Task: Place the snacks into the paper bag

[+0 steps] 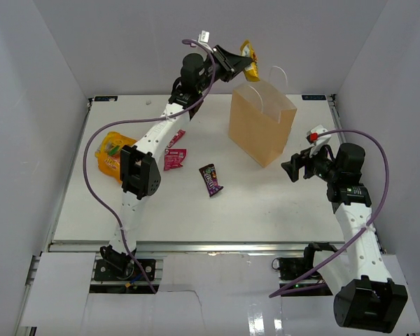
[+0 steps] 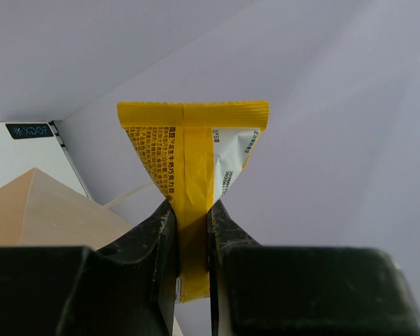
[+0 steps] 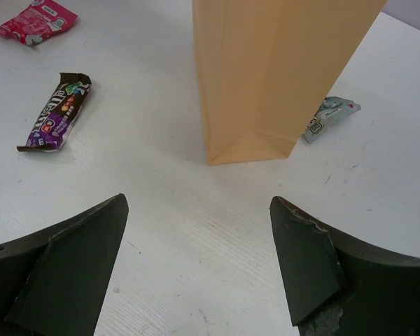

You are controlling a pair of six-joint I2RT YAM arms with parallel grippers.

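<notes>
The tan paper bag [image 1: 262, 126] stands upright at the back right, its mouth open. My left gripper [image 1: 239, 63] is shut on the yellow packet [image 1: 250, 66] and holds it high, just above the bag's far left rim. In the left wrist view the yellow packet [image 2: 192, 154] is pinched between the fingers, with the bag [image 2: 35, 210] below left. My right gripper [image 1: 292, 168] is open and empty, right of the bag. On the table lie a dark purple bar [image 1: 211, 178], pink packets [image 1: 173, 155] and an orange bag [image 1: 112, 154].
The right wrist view shows the bag's base [image 3: 273, 70], the purple bar [image 3: 54, 112], a pink packet [image 3: 35, 21] and a small silvery packet [image 3: 329, 115] half hidden behind the bag. White walls enclose the table [image 1: 266, 203].
</notes>
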